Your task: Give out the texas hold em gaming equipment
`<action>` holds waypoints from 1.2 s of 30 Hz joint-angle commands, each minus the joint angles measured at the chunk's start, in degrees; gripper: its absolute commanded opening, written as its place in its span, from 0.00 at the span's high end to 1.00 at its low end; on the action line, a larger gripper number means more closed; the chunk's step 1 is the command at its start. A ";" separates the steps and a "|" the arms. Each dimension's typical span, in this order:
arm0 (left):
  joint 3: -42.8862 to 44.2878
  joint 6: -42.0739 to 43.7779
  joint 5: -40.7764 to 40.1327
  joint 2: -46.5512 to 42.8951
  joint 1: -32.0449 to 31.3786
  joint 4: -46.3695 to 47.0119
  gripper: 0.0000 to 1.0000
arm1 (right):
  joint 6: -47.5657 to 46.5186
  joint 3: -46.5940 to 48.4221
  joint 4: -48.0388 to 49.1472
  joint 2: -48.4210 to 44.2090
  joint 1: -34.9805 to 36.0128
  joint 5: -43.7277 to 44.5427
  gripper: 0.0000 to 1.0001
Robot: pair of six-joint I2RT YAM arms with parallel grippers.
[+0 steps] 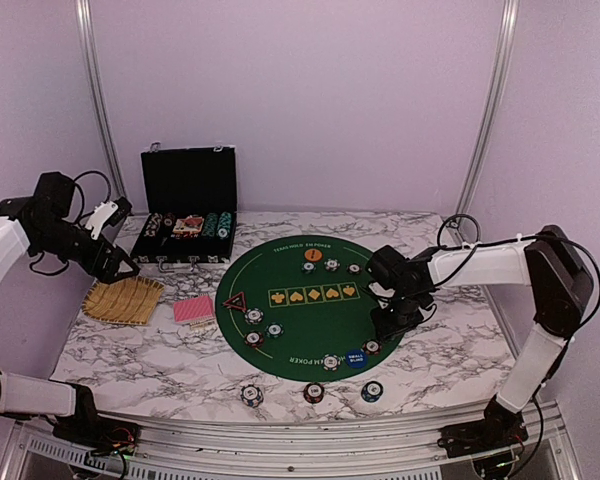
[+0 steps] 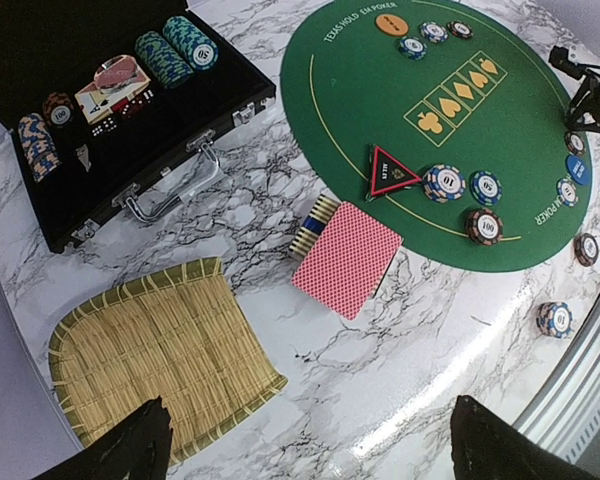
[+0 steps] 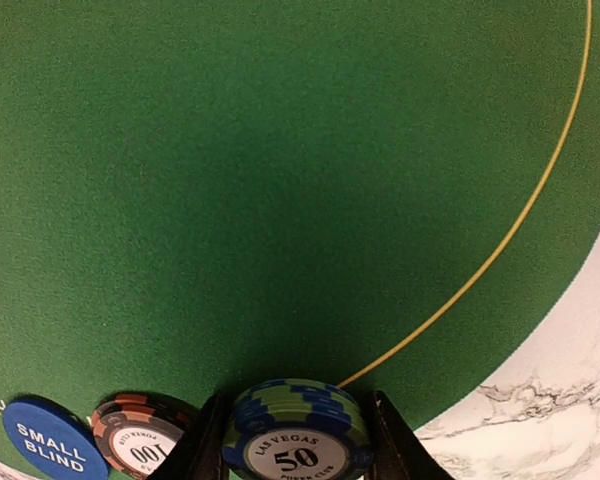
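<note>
My right gripper (image 3: 298, 450) is shut on a blue-and-green stack of "50" poker chips (image 3: 295, 420), low over the right edge of the round green mat (image 3: 280, 180). A blue "small blind" disc (image 3: 48, 450) and a "100" chip (image 3: 140, 445) lie just left of it. In the top view the right gripper (image 1: 388, 325) is at the mat's right side. My left gripper (image 2: 315, 460) is open and empty, above the marble beside the straw tray (image 2: 155, 350). Red-backed cards (image 2: 347, 257), the dark red-edged triangle (image 2: 392, 172) and the orange disc (image 2: 391, 24) are in view.
An open black chip case (image 2: 110, 100) with chip rows stands at the back left. Several chips lie on the mat (image 2: 441, 183). Three chip stacks sit on the marble near the front edge (image 1: 314, 392). A flat striped thing lies partly under the cards.
</note>
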 commanded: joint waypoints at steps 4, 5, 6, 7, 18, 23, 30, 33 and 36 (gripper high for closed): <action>-1.95 2.99 -2.47 0.86 -2.82 -3.15 0.01 | -0.16 -0.54 0.93 0.74 -0.41 -0.34 0.49; -2.14 3.16 -2.83 1.11 -3.32 -3.16 0.01 | 0.00 -0.35 0.79 0.67 -0.45 -0.16 0.45; -2.39 3.31 -3.18 1.37 -3.83 -3.22 0.01 | 0.16 -0.25 0.48 0.58 -0.46 0.06 0.42; -2.62 3.48 -3.64 1.68 -4.40 -3.31 0.01 | 0.24 -0.05 0.27 0.44 -0.40 0.18 0.39; -4.37 6.92 -8.19 6.69 -8.66 -3.68 0.01 | 1.09 4.73 -4.97 -3.25 -0.33 3.00 0.33; -4.03 8.73 -9.56 9.80 -10.71 -3.51 0.01 | 2.13 11.18 -8.74 -4.92 1.05 5.10 0.30; 0.25 8.48 -15.02 14.96 -12.87 -2.87 0.01 | 4.22 23.32 -11.73 -2.21 7.36 8.48 0.12; 3.35 6.69 -18.05 16.05 -12.88 -2.12 0.01 | 4.63 27.74 -11.30 -0.65 8.84 7.99 0.01; 7.27 5.66 -21.14 16.27 -12.88 -1.62 0.01 | 5.09 28.92 -7.88 -0.45 9.04 5.39 0.01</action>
